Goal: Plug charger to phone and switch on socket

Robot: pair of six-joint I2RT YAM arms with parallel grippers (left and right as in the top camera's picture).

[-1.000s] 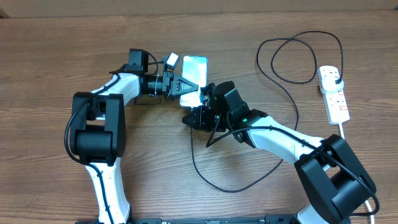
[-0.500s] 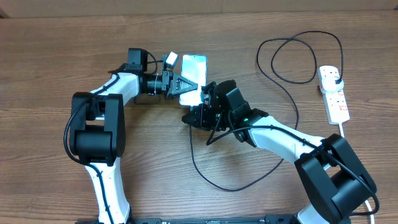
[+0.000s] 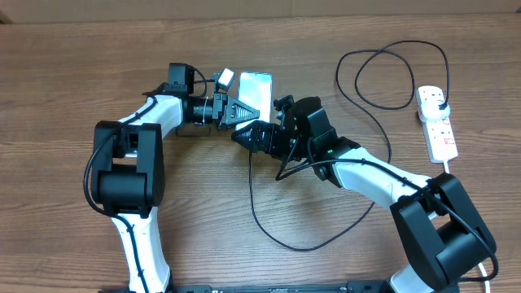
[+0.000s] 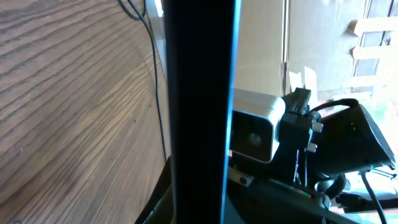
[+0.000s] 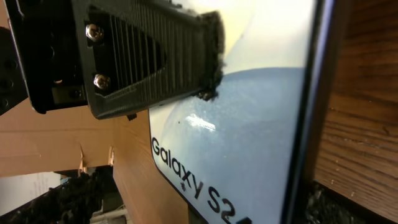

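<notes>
The phone is held flat above the table, my left gripper shut on it. In the left wrist view its dark edge rises straight up from that gripper. The right wrist view is filled by the pale blue screen with "Galaxy S2" lettering, and a left finger presses on it. My right gripper is open at the phone's lower end, one finger on each side. The charger cable loops across the table to its adapter in the socket. Its plug tip is hidden.
The socket's thick white cord runs off toward the table's near right edge. A loop of black cable lies at the back right. The right arm's wrist camera sits close behind the phone.
My right gripper has opened and shifted up and left, closer to the phone's lower end. The left gripper and the phone have stayed put.
</notes>
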